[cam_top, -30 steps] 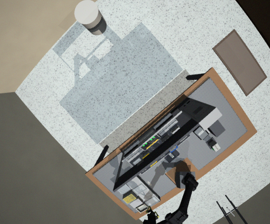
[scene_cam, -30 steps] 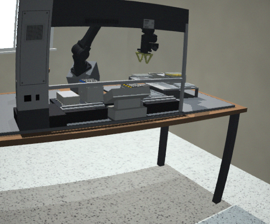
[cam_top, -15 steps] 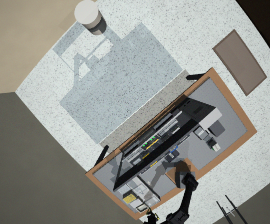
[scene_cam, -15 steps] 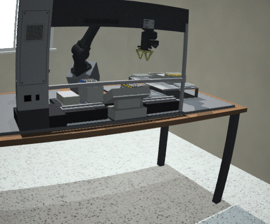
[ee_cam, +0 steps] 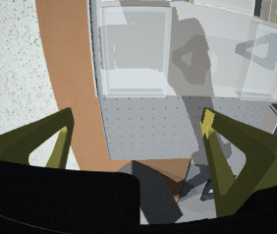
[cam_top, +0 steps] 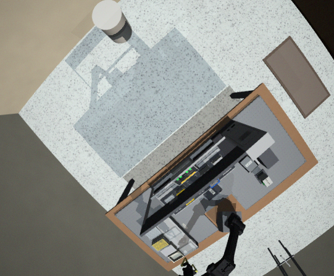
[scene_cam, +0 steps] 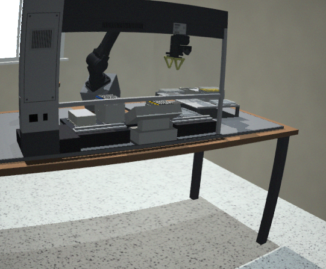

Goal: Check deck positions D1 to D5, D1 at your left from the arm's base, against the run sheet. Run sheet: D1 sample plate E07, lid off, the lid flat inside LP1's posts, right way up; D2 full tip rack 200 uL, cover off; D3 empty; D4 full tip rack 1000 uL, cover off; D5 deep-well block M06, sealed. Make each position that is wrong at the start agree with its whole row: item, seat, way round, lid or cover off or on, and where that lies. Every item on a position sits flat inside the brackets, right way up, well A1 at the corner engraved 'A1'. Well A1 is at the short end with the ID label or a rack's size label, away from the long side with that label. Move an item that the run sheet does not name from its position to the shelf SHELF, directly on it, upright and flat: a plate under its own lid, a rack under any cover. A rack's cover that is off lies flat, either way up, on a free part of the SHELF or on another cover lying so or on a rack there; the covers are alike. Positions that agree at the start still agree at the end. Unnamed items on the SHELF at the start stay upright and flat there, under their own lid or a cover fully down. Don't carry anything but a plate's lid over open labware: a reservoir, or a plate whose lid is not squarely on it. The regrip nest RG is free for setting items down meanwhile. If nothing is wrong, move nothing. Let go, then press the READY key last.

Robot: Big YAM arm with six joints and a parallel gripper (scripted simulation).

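Above shelf (scene_cam: pixel 238 105) end of table (scene_cam: pixel 287 130), we held gripper (scene_cam: pixel 174 62) fully open, empty, well clear of clear cover (ee_cam: pixel 135 51) lying flat on shelf below

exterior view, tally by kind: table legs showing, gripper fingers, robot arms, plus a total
table legs: 2
gripper fingers: 2
robot arms: 1
total: 5
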